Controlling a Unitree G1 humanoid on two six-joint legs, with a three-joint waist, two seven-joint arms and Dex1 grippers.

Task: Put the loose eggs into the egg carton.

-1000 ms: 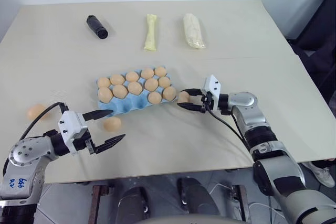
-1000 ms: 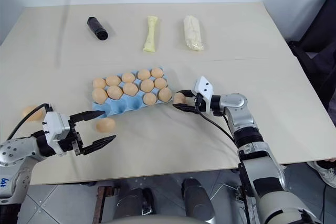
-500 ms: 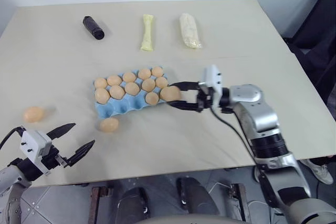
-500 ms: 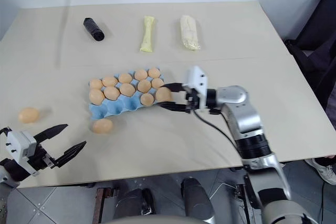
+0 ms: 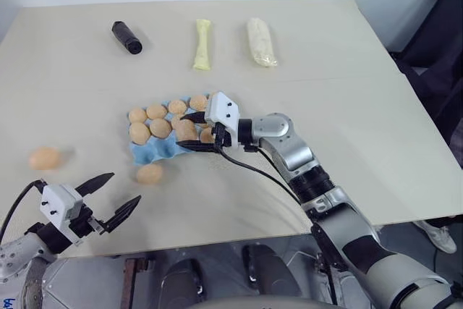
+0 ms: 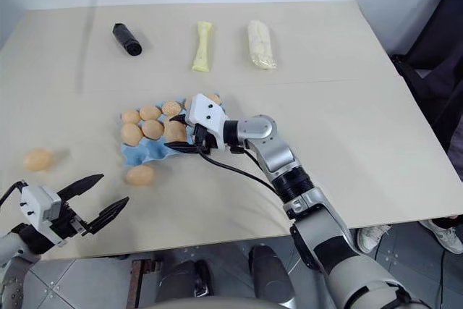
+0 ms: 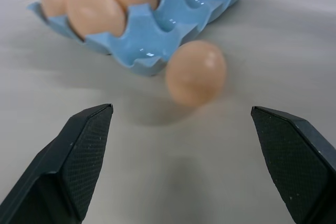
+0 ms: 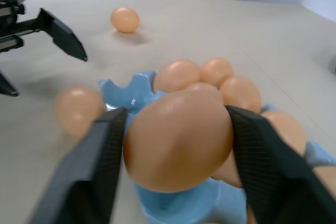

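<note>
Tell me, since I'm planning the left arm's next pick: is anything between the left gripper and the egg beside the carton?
Nothing visible: bare table lies between the open left gripper and that loose egg, which lies just off the egg carton.

Even, bright, diffuse light covers the pale desk [image 5: 347, 106] with no glare; shadows are soft and short, falling toward 3 o'clock beside each loose egg [image 5: 45, 158]. In the right wrist view the near egg [image 8: 178, 140] and fingers [image 8: 94, 166] are blurred, and the left wrist view's egg carton [image 7: 157, 30] is soft, with small highlights on its glossy cups.
</note>
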